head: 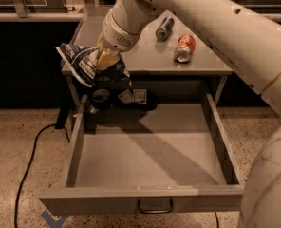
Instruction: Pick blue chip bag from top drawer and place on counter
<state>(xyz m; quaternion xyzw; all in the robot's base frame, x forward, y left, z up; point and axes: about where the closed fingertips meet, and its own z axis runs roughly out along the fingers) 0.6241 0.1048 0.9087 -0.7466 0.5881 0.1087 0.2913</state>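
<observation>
My gripper (105,61) is shut on the blue chip bag (86,64), a wrinkled dark-blue and white foil bag. It hangs in the air at the left front corner of the counter (131,51), above the back left of the open top drawer (145,151). The drawer is pulled out, with a dark loop handle (154,206) on its front panel. My pale arm reaches in from the upper right across the counter.
A blue-silver can (164,27) and a red can (184,48) lie on the counter's right half. Dark packets (124,99) lie at the drawer's back left. A black cable (29,160) runs over the speckled floor on the left. Dark cabinets stand behind.
</observation>
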